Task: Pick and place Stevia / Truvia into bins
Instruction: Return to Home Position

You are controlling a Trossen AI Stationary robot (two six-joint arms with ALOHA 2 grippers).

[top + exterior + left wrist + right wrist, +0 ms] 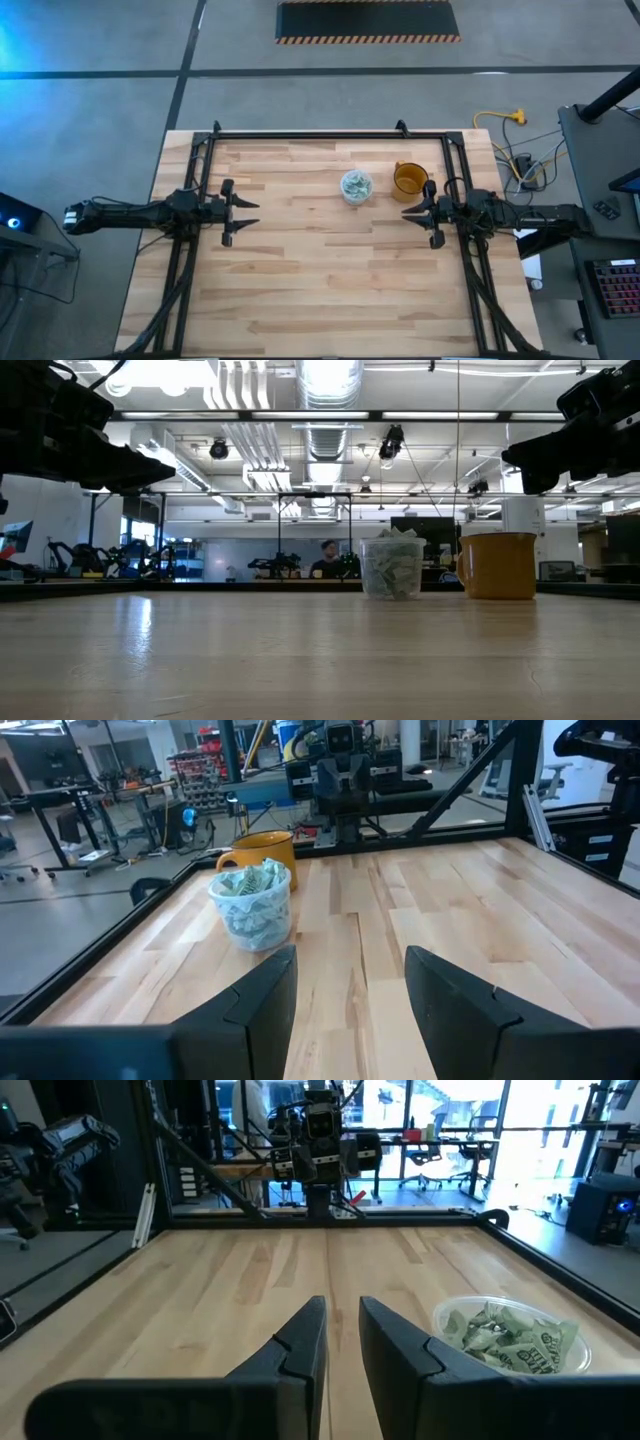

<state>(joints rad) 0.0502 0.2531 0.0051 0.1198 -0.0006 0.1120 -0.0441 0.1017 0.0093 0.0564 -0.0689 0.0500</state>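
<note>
The Stevia / Truvia sachets (250, 890), pale green and white, lie heaped inside a clear plastic bin cup (356, 186) that stands on its base on the wooden table, right of centre toward the far edge. My left gripper (350, 960) hovers open above the table's left side, pointing level toward the cup, well short of it. My right gripper (342, 1305) hovers at the right side, its fingers a narrow gap apart with nothing between them. In the right wrist view the bin cup (510, 1338) sits just beside that gripper.
An orange cup (408, 179) stands right of the bin cup, close to my right gripper; it is also in the low view (497, 565). A black frame (320, 135) runs along the table's far, left and right sides. The bare wood (320, 280) stretches to the near edge.
</note>
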